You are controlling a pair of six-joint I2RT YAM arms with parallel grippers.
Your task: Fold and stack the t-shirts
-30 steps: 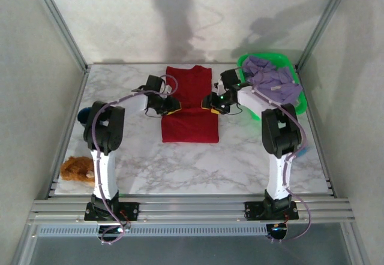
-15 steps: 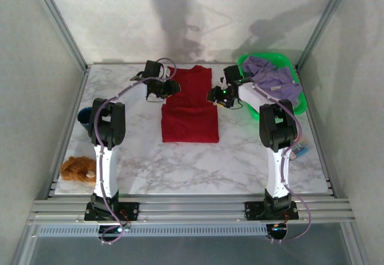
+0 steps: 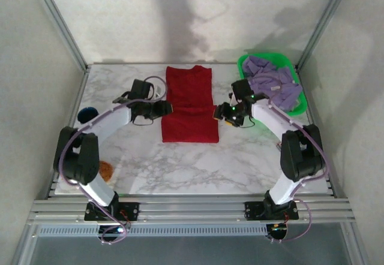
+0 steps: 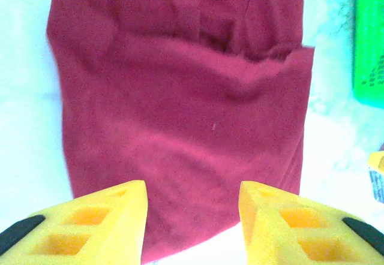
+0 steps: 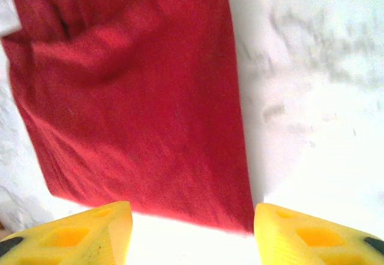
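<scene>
You have both arms bent inward, left claw (image 3: 165, 108) and right claw (image 3: 219, 111) spread empty at the long edges of the red t-shirt (image 3: 189, 106) flat on the bench (image 3: 180, 163), lavender t-shirt (image 3: 273, 80) heaped in the green basket (image 3: 302, 104), its white label (image 3: 276, 87) too small to read, bare marble nearer you

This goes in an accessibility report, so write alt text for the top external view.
A deep red t-shirt lies flat in a long strip on the marble table, the left gripper at its left edge and the right gripper at its right edge. A lavender t-shirt sits crumpled in a green basket at the far right corner.
</scene>
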